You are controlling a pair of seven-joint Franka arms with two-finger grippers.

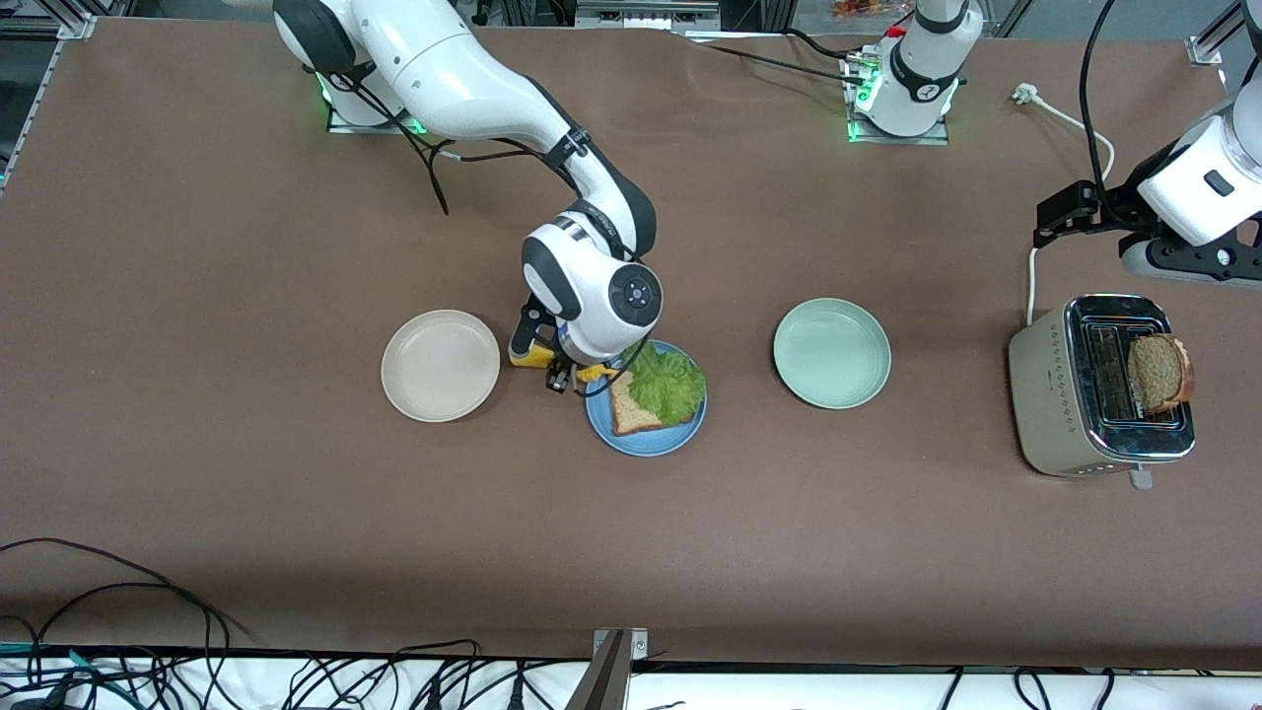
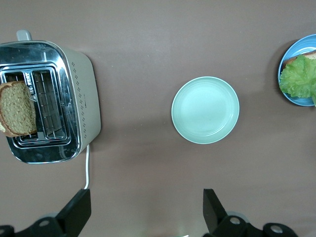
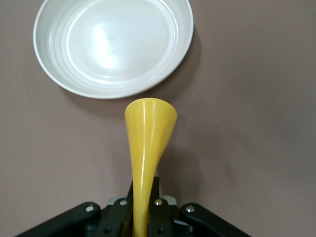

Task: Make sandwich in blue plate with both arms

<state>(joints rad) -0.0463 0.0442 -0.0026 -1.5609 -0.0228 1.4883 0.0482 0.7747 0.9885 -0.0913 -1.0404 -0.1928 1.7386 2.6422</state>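
The blue plate [image 1: 646,441] lies nearest the front camera on the brown surface [image 1: 246,493], holding one bread slice [image 1: 631,409] with the lettuce leaf [image 1: 670,383] on it, so the sandwich seems to lack only its top. The right pincer [image 1: 570,375] is clenched on a yellow tool [image 3: 148,143] at the plate's edge toward the empty beige plate [image 1: 441,365], likely from laying the leaf. The green plate [image 1: 831,353] is empty too; the second slice [image 1: 1158,372] stands in the toaster [image 1: 1045,394], and the left pincer [image 2: 145,210] hangs released over the surface beside it, probably to fetch it
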